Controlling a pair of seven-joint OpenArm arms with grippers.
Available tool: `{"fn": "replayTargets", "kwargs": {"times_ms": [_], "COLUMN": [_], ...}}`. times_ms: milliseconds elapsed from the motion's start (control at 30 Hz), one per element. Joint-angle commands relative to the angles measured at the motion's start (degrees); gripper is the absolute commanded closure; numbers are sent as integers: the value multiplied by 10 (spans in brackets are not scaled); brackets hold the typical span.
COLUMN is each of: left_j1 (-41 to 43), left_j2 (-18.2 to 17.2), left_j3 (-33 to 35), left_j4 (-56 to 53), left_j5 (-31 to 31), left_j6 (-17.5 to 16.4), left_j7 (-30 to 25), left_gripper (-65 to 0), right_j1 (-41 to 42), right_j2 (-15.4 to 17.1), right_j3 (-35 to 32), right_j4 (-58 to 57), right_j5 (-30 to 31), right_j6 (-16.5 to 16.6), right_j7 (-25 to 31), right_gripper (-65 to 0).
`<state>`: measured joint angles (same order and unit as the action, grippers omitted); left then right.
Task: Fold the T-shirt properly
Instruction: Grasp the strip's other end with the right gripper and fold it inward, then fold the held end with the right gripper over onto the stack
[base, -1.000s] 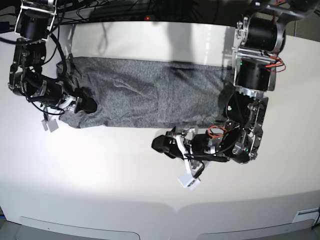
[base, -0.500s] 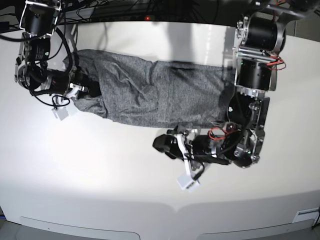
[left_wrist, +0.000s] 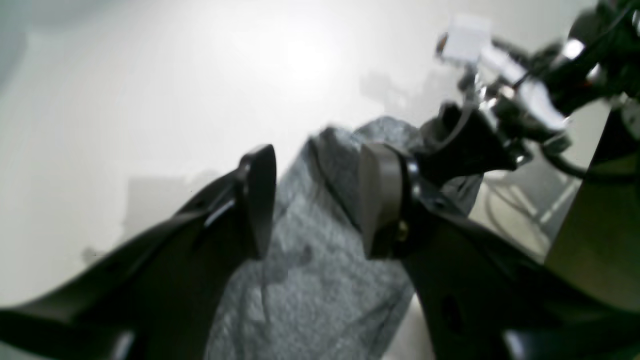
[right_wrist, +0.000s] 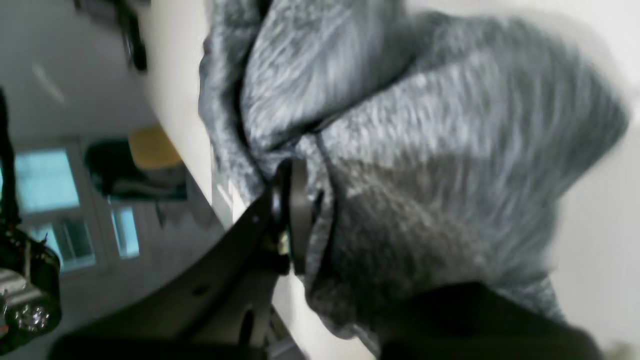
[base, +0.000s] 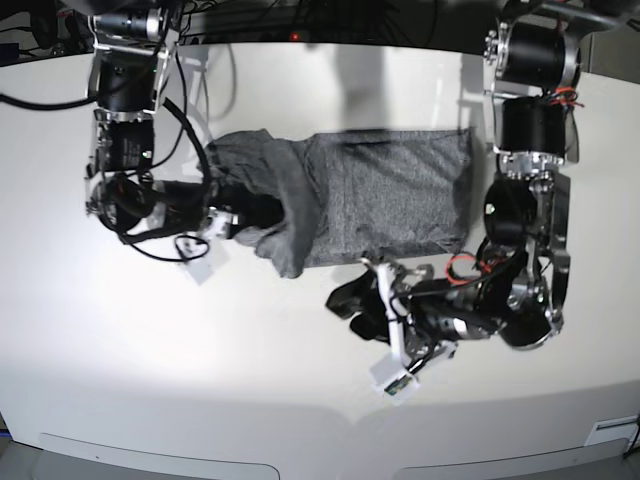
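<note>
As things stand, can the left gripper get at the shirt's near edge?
Probably yes: the left gripper hovers part open above the T-shirt edge, nothing between them. The right gripper grips the far end.

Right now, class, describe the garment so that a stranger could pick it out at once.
On the white table, between the two black robot arms, lies a heather-grey knit shirt, the only fabric there. Its end is bunched in the right gripper.

White table (base: 150, 340), bright glare; blue windows (right_wrist: 47, 182) bkgd.

base overhead, wrist views close, low
</note>
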<state>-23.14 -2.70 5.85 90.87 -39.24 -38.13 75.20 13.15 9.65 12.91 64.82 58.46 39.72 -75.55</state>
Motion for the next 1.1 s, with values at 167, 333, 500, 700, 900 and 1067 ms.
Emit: {"fn": "replayTargets", "kwargs": {"times_ms": [167,333,500,700,900,1067], "left_j1": [-19,-27,-28,-27,-27,-27], "left_j2": [-24,-68,-119,-168,-189,-191], "left_j3": [-2,-2,-2,-2,-2,-2], "left_j4": [13,65,119,171,182,183], "left_j5": [-12,41,133,198,197,180], "left_j6": [0,0,37,89,97,97], "left_j7": [-10,-24,-71,-88,-79,-75], "left_gripper": [-260,-260,-260,-260,-260,-260], "right_j1": [46,68,82,90,90,90], "right_j2": [-32,-78,-125,-186,-186,-186], "right_j3": [-79,-97,-97,-97,-116,-128], "right_j4": [9,9,9,9,8,8], "right_j5": [21,19,11,-53,-76,-81], "right_j6": [3,3,3,3,3,3], "right_j7": [3,3,3,15,86,91], "right_gripper": [0,0,0,0,0,0]}}
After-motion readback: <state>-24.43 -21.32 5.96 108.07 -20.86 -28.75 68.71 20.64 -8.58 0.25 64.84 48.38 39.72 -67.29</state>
